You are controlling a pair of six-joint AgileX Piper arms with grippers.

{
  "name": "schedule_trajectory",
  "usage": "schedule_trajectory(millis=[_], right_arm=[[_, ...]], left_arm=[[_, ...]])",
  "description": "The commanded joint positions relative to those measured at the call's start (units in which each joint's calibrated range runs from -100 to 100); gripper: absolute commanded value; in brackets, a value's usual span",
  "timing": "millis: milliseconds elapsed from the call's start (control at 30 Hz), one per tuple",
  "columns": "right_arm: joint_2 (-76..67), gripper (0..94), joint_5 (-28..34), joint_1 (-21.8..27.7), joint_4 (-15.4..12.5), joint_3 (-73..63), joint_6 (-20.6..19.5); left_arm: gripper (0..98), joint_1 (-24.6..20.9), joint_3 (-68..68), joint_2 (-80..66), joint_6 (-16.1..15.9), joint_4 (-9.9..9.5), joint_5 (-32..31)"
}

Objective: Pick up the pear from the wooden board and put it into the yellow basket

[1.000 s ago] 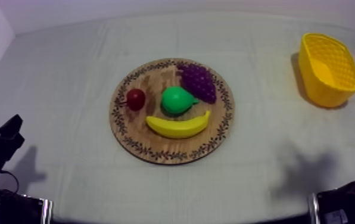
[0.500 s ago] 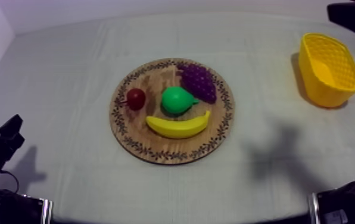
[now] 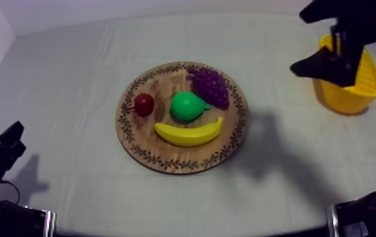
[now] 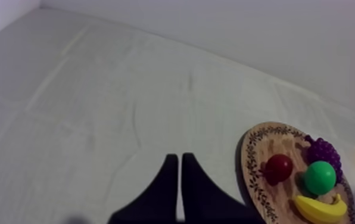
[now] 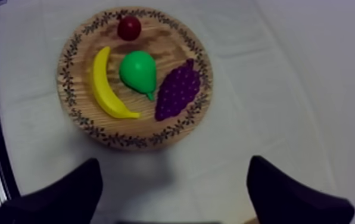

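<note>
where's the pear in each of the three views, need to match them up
Top view: the pear lies mid wooden board, with the small red fruit at its left and the banana in front of it.
Left wrist view: the pear sits between the small red fruit and the banana, next to the grapes.
Right wrist view: the pear lies between the banana and the grapes.
Shared landmark: the banana, right beside the pear in all three.
</note>
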Motion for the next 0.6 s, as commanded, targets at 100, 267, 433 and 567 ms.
schedule_trajectory(millis=[100, 267, 433, 567], right_arm=[[10.69, 88.8, -9.56, -1.16, 0.16, 2.76, -1.36], [20.45, 88.7, -19.34, -3.14, 1.37, 4.35, -3.36], [30.33, 88.8, -25.58, -5.13, 2.09, 2.35, -4.18], [37.29, 88.9, -28.71, -6.34, 2.42, -0.73, -3.75]], left_arm=[[0.1, 0.01, 0.02, 0.00, 0.03, -0.02, 0.01], [0.1, 0.01, 0.02, 0.00, 0.04, -0.02, 0.01], [0.1, 0.01, 0.02, 0.00, 0.03, -0.02, 0.01], [0.1, 0.01, 0.02, 0.00, 0.00, -0.02, 0.01]])
